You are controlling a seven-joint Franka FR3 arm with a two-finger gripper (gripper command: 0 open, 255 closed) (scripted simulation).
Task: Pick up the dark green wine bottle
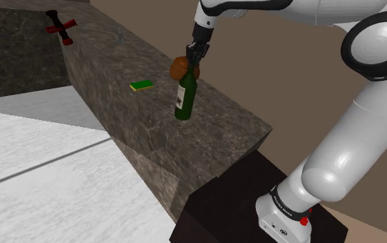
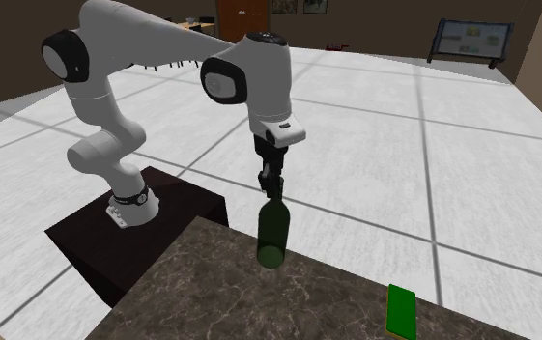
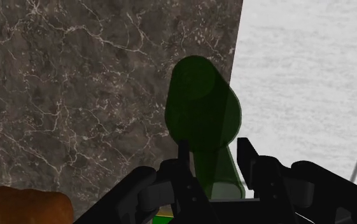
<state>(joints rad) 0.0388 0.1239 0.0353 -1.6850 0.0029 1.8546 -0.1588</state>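
The dark green wine bottle [image 1: 184, 96] hangs by its neck from my black gripper [image 1: 194, 61], slightly tilted, over the dark marble counter [image 1: 219, 134] near its front corner. In the second exterior view the gripper [image 2: 272, 191] comes straight down onto the bottle [image 2: 272, 237], whose base is at the counter's [image 2: 211, 299] edge. Whether the base touches the stone I cannot tell. In the wrist view both fingers clasp the neck of the bottle [image 3: 202, 108], with the gripper [image 3: 214, 156] shut on it.
A brown rounded object [image 1: 179, 67] lies on the counter just behind the bottle, close beside the gripper [image 3: 18, 207]. A green and yellow sponge [image 1: 141, 85] [image 2: 400, 311] lies farther along. A red and black tool [image 1: 61, 27] rests at the far end. The pale tiled floor [image 2: 433, 174] drops off past the edge.
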